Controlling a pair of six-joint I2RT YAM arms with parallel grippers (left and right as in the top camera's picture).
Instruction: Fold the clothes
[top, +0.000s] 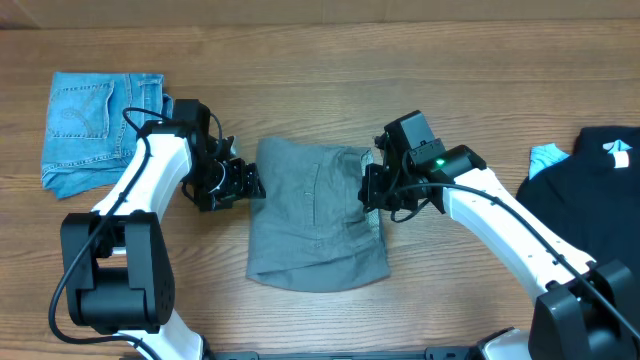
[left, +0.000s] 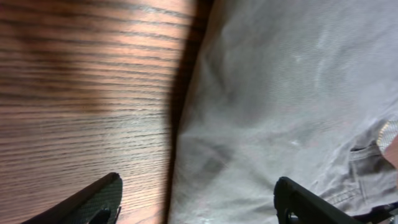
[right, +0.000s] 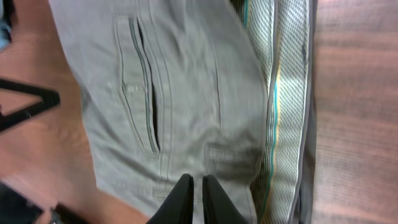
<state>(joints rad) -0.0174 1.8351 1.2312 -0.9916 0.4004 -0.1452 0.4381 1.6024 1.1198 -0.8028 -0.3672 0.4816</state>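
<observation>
The grey shorts (top: 315, 215) lie folded in the middle of the table, waistband side to the right. My left gripper (top: 243, 184) is at their left edge. In the left wrist view it (left: 196, 205) is open wide, and the shorts' edge (left: 280, 112) lies between its fingers. My right gripper (top: 372, 190) is over the shorts' right edge. In the right wrist view its fingers (right: 198, 198) are shut together above the grey cloth (right: 186, 93), with nothing seen between them. A slit pocket (right: 146, 99) and the pale speckled lining (right: 286, 112) show there.
Folded blue denim shorts (top: 95, 125) lie at the back left. A black garment (top: 590, 190) with a light blue piece (top: 548, 155) lies at the right edge. The wooden table (top: 320, 60) surrounds them.
</observation>
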